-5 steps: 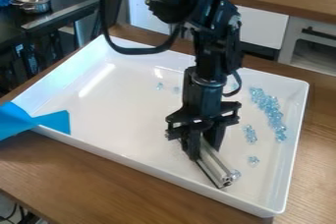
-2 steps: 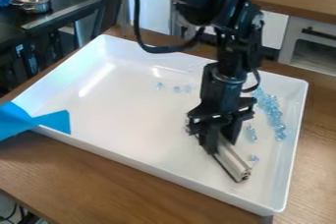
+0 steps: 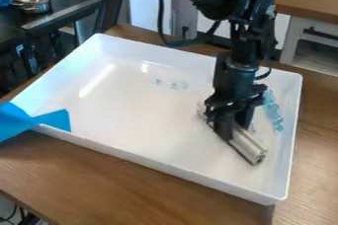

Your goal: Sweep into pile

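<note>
Black claw (image 3: 234, 125) is clamping its fingers on a grey metal bar (image 3: 247, 146), which is slanting down past the fingertips toward the near right of the view. Beneath the claw, a white tray (image 3: 119, 115) is spreading out, mostly to the view's left of it. Just to the claw's right, a long cluster of pale blue pieces (image 3: 271, 109) is lying between the bar and the tray's right wall. Well to the claw's left and a little beyond it, a few loose pieces (image 3: 174, 85) are lying in a short, broken row. Farther left of the claw, a blue cloth-like piece (image 3: 54, 119) is hanging over the tray's edge.

Sweeping toward the right-hand cluster is seeming to be the step in hand, with the bar serving as the sweeper. Gathering is looking partly done, since the loose row is sitting apart. Finishing this push will be calling for keeping the bar low and level without jamming it against the wall; collecting the strays will then be calling for lifting it over and setting it down on their far side.
</note>
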Robot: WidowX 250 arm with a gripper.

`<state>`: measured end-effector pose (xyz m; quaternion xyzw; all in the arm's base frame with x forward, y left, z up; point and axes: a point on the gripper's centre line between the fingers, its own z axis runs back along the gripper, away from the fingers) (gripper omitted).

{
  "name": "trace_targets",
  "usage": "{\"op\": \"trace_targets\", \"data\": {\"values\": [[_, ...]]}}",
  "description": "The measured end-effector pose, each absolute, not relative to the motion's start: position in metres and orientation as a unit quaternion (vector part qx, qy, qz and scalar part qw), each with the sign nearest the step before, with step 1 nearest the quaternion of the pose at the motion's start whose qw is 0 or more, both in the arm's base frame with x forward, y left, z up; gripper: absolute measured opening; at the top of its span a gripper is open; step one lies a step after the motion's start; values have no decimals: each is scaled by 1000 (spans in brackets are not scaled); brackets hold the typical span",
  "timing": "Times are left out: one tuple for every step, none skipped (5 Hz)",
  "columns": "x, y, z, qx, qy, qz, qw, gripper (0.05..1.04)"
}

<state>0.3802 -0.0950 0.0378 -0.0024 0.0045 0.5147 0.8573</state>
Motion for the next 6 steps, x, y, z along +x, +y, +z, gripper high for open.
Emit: {"op": "trace_targets", "data": {"values": [[399, -87, 39, -5, -1, 535, 845, 380], [414, -90, 41, -12, 0, 543, 839, 380], [433, -83, 42, -14, 3, 554, 832, 380], [443, -78, 44, -18, 2, 490, 872, 380], [443, -81, 44, -35, -2, 401, 915, 380], [433, -76, 60, -54, 5, 355, 933, 380]]}}
